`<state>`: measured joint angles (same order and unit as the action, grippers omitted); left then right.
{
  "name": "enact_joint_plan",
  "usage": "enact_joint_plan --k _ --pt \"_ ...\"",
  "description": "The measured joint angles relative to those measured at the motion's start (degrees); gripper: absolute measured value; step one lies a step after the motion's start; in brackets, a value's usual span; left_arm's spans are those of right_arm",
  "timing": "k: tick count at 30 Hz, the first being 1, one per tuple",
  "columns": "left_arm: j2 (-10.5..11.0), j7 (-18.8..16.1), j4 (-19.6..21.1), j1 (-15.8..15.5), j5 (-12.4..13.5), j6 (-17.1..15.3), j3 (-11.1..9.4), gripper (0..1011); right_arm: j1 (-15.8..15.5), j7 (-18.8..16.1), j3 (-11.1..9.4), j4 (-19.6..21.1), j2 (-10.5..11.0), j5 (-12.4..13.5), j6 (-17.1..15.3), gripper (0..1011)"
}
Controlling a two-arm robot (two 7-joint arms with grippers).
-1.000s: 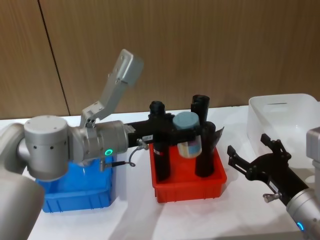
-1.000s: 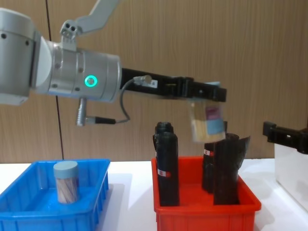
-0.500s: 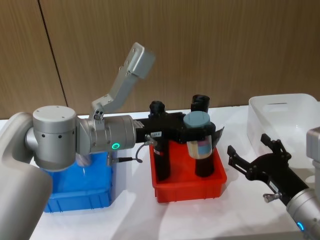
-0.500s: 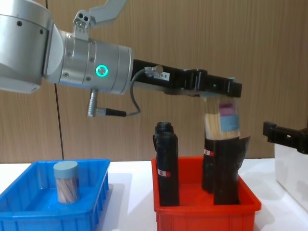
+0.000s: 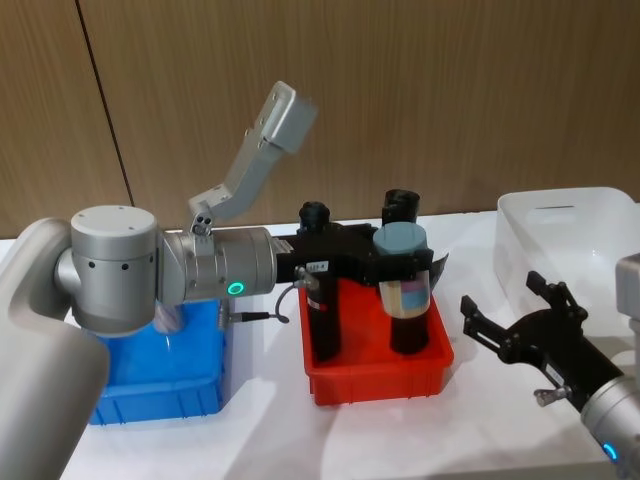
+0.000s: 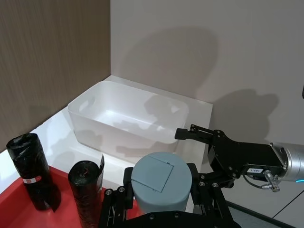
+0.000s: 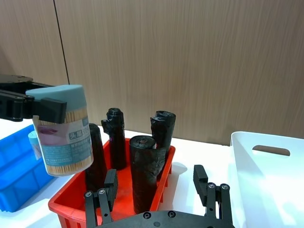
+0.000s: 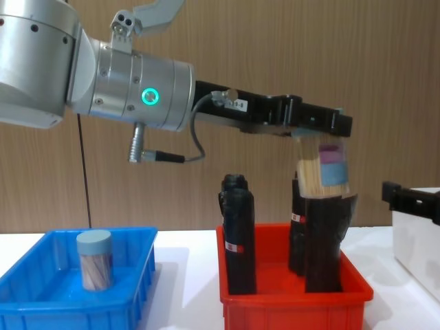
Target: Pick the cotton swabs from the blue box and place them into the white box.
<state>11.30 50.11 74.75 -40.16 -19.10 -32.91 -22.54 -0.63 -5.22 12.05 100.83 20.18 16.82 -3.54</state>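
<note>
We're pinching a clear, grey-lidded cotton swab jar [image 5: 404, 292] in our left gripper [image 5: 400, 258] mid-frame; right gripper's [image 5: 501, 293] hovering spread, lower right.

Silver-grey cylindrical left arm [image 5: 110, 270] with a glowing green ring light [image 5: 236, 289], black cable [image 8: 168, 158], black screw-studded fingers [image 6: 205, 190]

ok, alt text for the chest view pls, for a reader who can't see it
The left claw holds a jar of cotton swabs by its lid in the air above the red bin of upright black rolls. A second jar stands in the blue box at lower left; the right claw hangs at the right edge, near the white box.
</note>
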Motion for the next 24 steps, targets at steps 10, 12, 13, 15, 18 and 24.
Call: enact_joint_plan --k 10,12,13,15,18,24 --pt "-0.1 0.2 -0.1 -0.2 0.0 -0.2 -0.1 668 0.2 -2.2 -0.6 -0.6 0.8 0.6 -0.5 1002" --pt "-0.1 0.2 -0.1 -0.2 0.0 -0.2 -0.1 668 0.2 -3.2 -0.8 -0.8 1.0 0.8 -0.2 1002" --pt "-0.1 0.2 -0.1 -0.2 0.0 -0.2 -0.1 668 0.3 -3.6 -0.8 -0.9 1.1 0.8 -0.1 1002" --pt "-0.1 0.3 -0.1 -0.2 0.0 -0.2 -0.1 668 0.3 -4.5 -0.9 -1.0 1.3 0.9 0.4 1002" --pt "-0.1 0.3 -0.2 -0.2 0.0 -0.2 -0.1 668 0.4 -6.3 -1.1 -1.4 1.7 1.0 1.4 1002" --pt "-0.2 0.3 -0.2 -0.3 0.0 -0.3 -0.1 668 0.6 -10.3 -1.5 -2.0 2.5 1.9 3.7 1002"
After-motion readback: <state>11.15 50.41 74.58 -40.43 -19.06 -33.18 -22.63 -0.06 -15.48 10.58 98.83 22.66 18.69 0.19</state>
